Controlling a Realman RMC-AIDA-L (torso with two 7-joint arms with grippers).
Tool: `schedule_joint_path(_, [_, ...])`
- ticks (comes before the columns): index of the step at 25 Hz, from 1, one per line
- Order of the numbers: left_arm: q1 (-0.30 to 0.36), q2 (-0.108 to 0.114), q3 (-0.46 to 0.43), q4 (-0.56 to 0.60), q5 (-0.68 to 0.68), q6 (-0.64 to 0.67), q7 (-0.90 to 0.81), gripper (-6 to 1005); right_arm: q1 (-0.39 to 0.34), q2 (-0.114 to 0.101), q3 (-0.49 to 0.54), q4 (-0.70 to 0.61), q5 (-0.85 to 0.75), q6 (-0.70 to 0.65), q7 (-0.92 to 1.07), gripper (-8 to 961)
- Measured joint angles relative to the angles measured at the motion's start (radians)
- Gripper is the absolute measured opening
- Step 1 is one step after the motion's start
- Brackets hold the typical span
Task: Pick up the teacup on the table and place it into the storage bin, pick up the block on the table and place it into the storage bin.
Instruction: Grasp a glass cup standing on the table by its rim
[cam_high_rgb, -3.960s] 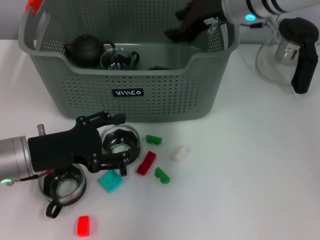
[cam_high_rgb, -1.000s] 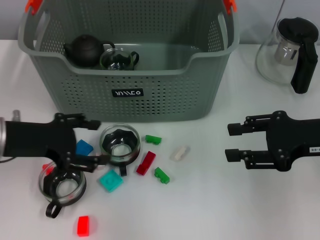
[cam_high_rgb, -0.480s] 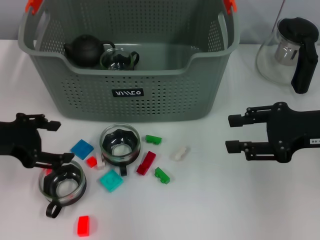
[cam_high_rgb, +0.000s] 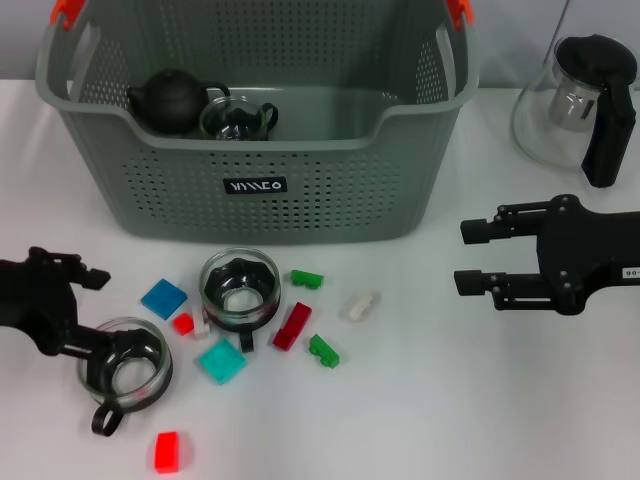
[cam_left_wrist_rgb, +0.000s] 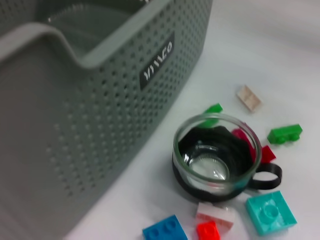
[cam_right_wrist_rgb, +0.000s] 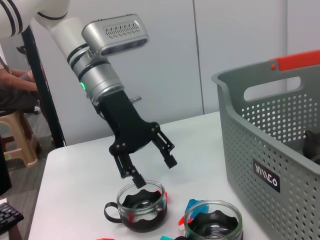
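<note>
Teacups sit on the white table (cam_high_rgb: 480, 400) in front of the storage bin (cam_high_rgb: 260, 190): one teacup (cam_high_rgb: 240, 290) just below the bin's label, a second teacup (cam_high_rgb: 125, 368) nearer my left side. My left gripper (cam_high_rgb: 88, 310) hangs spread open and empty, one finger just over the second teacup's rim. My right gripper (cam_high_rgb: 472, 257) hovers open, well apart to the right, holding nothing. Blocks lie scattered around the cups, among them a blue block (cam_high_rgb: 164, 298) and a teal block (cam_high_rgb: 221, 361).
</note>
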Motion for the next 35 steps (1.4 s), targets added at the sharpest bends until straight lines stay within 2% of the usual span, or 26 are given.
schedule_joint_path(19, [-0.008, -0.009, 0.026, -0.037, 0.075, -0.030, -0.017, 846, 0.008, -0.002, 0.011, 0.012, 0.000, 0.006, -0.001, 628])
schedule_joint_path(35, [-0.034, -0.009, 0.129, -0.058, 0.152, -0.075, -0.117, 843, 0.015, -0.002, 0.011, 0.012, 0.000, 0.021, -0.002, 628])
